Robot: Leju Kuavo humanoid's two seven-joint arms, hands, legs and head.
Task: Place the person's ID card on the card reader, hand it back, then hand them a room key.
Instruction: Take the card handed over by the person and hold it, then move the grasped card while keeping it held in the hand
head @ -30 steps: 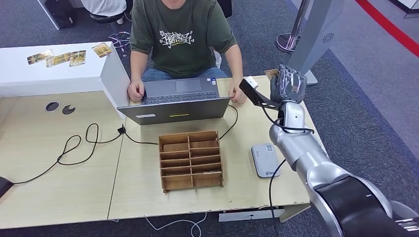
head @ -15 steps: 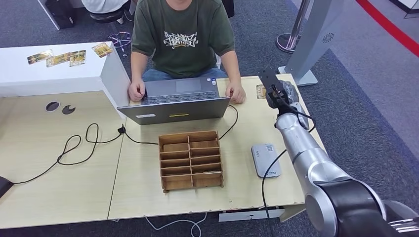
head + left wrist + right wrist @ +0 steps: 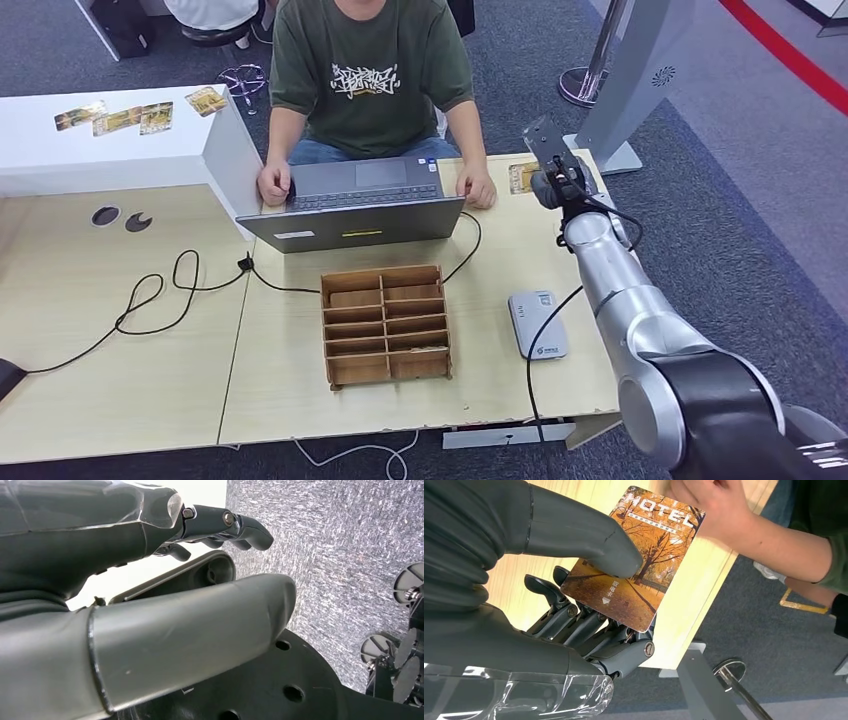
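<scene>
Right wrist view: room key (image 3: 639, 560) pinched between right hand's (image 3: 574, 605) thumb and fingers.

Left hand (image 3: 150, 575) close to camera: thick grey thumb (image 3: 200, 630) across middle, dark fingers (image 3: 235, 527) curled toward 1 o'clock, nothing held. Grey speckled carpet floor (image 3: 340, 555) from 12 to 4 o'clock. Pale white surface (image 3: 145, 572) between fingers and thumb. Small castor wheels (image 3: 407, 582) at 3 o'clock edge.
</scene>
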